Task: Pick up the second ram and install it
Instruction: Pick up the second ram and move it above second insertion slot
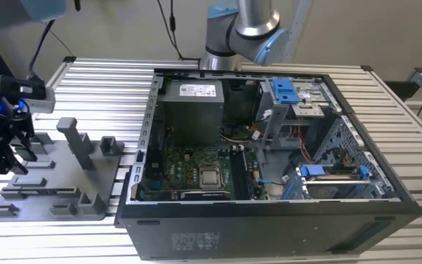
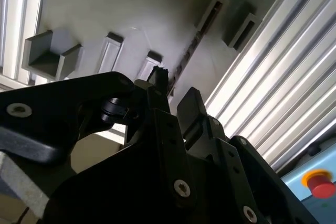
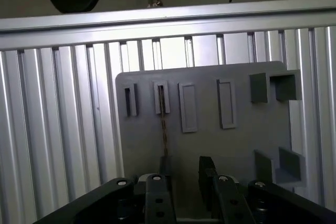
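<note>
The surface (image 1: 94,71) is ribbed, shiny bare metal; the fixture plate (image 3: 210,150) looks matt grey plastic; the hand (image 3: 185,170) is matt black with bright metal screws (image 3: 122,183).

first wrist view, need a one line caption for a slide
Open gripper poised above the grey fixture plate, close to the second ram standing on edge in the plate.

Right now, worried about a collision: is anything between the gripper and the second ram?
Nothing visible does. The open gripper hangs over the second ram, which stands on edge in the grey fixture plate.
</note>
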`<state>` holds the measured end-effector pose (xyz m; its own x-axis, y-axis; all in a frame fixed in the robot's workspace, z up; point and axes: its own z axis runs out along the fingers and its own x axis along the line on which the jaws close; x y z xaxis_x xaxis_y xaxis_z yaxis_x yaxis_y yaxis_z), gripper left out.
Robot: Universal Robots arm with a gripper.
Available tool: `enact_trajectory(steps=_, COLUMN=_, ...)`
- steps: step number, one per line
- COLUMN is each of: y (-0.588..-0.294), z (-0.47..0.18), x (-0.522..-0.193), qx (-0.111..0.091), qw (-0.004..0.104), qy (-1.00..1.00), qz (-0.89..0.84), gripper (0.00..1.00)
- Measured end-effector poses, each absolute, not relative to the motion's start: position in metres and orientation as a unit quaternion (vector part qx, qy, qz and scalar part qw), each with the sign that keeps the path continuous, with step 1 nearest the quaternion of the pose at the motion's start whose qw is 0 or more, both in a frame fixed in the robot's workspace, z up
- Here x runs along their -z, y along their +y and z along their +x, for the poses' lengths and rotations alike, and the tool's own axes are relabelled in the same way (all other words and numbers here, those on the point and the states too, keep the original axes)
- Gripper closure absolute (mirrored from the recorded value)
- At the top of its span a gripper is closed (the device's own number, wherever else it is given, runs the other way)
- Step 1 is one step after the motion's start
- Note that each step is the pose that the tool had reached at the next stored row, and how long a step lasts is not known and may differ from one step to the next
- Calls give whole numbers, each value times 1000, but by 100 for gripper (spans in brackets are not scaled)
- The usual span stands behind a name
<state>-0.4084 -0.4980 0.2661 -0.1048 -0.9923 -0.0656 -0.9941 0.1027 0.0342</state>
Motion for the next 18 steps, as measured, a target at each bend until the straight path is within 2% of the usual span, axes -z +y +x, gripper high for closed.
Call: enact_trajectory(steps=18, y=-504, z=-409, x=-237, qx=-32, qw=20, qy=733, qz=-679, gripper=64)
